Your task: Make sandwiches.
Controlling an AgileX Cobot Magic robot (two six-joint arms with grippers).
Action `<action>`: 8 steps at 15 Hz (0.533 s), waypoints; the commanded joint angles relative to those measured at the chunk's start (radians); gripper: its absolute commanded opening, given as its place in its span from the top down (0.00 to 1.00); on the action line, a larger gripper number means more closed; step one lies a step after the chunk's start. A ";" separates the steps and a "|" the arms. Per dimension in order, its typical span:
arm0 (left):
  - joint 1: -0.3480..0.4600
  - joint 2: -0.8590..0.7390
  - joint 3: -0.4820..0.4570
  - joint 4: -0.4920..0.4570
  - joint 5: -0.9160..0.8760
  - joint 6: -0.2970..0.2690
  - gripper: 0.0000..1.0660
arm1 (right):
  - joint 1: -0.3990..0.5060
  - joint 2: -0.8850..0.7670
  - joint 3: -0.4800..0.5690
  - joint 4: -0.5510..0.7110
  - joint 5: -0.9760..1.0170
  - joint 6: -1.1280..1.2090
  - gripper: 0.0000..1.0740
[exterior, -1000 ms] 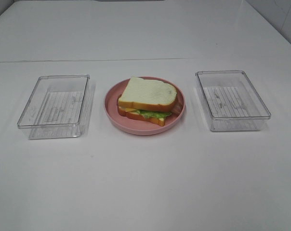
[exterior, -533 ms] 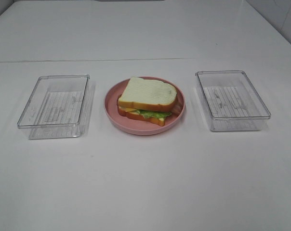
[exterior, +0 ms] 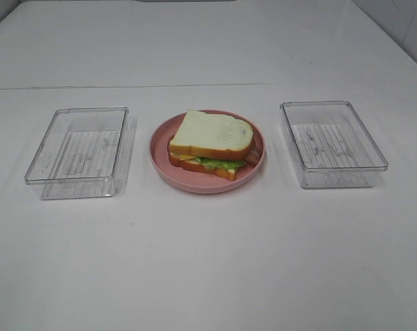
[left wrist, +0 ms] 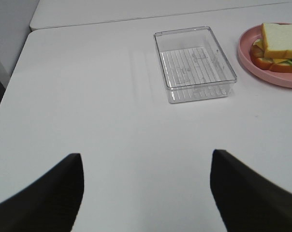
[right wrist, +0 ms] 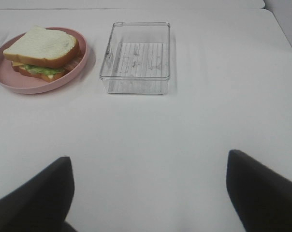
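The sandwich (exterior: 211, 143) is stacked on the round pink plate (exterior: 160, 157) in the middle of the table. A white bread slice with orange-brown crust lies on top, with green lettuce, yellow cheese and a lower slice showing under it. The sandwich also shows in the left wrist view (left wrist: 279, 47) and the right wrist view (right wrist: 42, 52). Neither arm shows in the high view. My left gripper (left wrist: 146, 191) is open and empty, pulled back from the left tray. My right gripper (right wrist: 148, 193) is open and empty, pulled back from the right tray.
An empty clear plastic tray (exterior: 81, 152) stands left of the plate and another (exterior: 331, 143) right of it. They show in the wrist views too (left wrist: 194, 63) (right wrist: 136, 57). The table's left edge (left wrist: 15, 82) runs well away from the left tray.
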 commanded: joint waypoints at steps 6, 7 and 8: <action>0.006 -0.027 0.001 -0.002 -0.013 -0.002 0.34 | -0.003 -0.013 0.002 0.001 -0.010 0.009 0.25; 0.006 -0.027 0.001 -0.002 -0.013 -0.002 0.34 | -0.003 -0.013 0.002 0.001 -0.010 0.009 0.25; 0.006 -0.027 0.001 -0.002 -0.013 -0.002 0.34 | -0.003 -0.013 0.002 0.001 -0.010 0.009 0.25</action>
